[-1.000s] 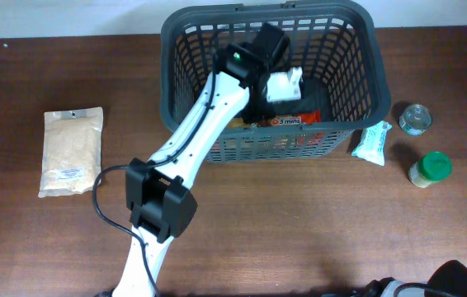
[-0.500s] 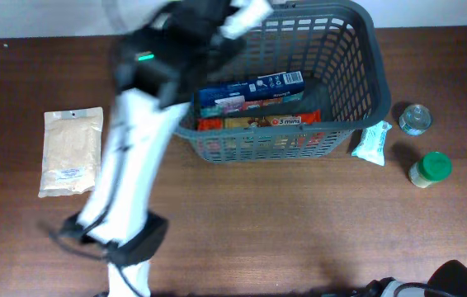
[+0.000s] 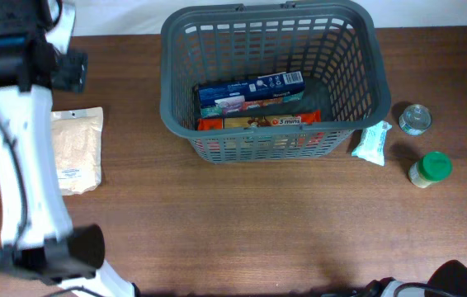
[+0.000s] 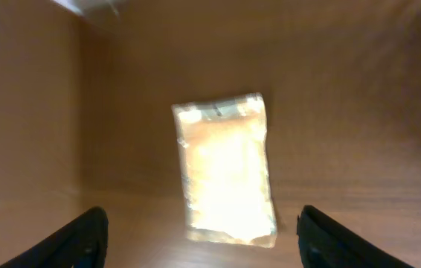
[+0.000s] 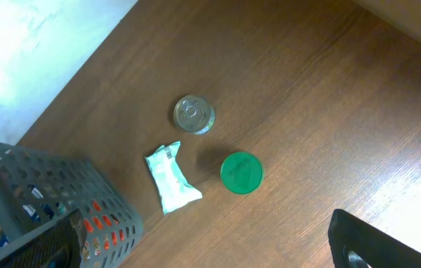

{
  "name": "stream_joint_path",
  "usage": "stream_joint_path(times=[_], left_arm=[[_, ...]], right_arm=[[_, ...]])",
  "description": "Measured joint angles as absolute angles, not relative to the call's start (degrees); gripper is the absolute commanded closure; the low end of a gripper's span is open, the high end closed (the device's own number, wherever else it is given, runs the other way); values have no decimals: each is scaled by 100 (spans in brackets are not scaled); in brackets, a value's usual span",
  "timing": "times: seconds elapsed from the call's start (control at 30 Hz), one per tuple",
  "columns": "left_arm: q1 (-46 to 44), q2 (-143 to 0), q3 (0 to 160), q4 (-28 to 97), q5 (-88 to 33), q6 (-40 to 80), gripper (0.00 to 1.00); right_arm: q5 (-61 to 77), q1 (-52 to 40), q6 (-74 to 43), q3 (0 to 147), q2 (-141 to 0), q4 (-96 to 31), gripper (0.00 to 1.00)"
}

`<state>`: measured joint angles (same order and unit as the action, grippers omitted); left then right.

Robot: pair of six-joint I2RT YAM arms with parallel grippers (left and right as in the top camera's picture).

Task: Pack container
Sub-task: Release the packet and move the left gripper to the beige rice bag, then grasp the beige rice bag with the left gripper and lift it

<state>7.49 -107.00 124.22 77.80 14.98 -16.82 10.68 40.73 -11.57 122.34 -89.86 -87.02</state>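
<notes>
The dark grey basket (image 3: 180, 124) stands at the back middle of the table and holds a blue box (image 3: 250, 87) and a red-orange packet (image 3: 258, 121). It shows at the lower left of the right wrist view (image 5: 17, 186). My left gripper (image 4: 199, 249) is open and empty, high above a beige powder pouch (image 4: 225, 175) that lies flat at the table's left (image 3: 77, 153). My right gripper (image 5: 203, 257) is open and empty above the right side of the table; only its base shows at the overhead view's bottom right (image 3: 456, 279).
Right of the basket lie a pale green sachet (image 3: 371, 142), a small clear jar with a metal lid (image 3: 415, 118) and a green-lidded jar (image 3: 429, 168). All three show in the right wrist view: sachet (image 5: 170, 177), metal lid (image 5: 193, 115), green lid (image 5: 241, 173).
My left arm has swung out of the basket to the far left and now hangs over the beige pouch. The blue box it reached over now lies uncovered in the basket.
</notes>
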Motion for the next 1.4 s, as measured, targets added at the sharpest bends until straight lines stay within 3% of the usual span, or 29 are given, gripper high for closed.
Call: stream_joint_path(times=[0.3,0.83,1.3,1.4], left_arm=[[930,-11957,10186,6604,1240,-1367,16],[1684,-12547,10127,6208,1072,-1190,20],[1728,-12949,10127,6097,871,-1127,21],[1728,-13041,10136,6095,851,-1111,32]], right_arm=[[1068,4073,-1160,12234,-8986,-8702,1],[1068,4073,-1160,12234,-8986,-8702,1],[1068,4073,-1160,12234,-8986,-8702,1],[1068,4073,-1155,12234,-8986,-8698,1]])
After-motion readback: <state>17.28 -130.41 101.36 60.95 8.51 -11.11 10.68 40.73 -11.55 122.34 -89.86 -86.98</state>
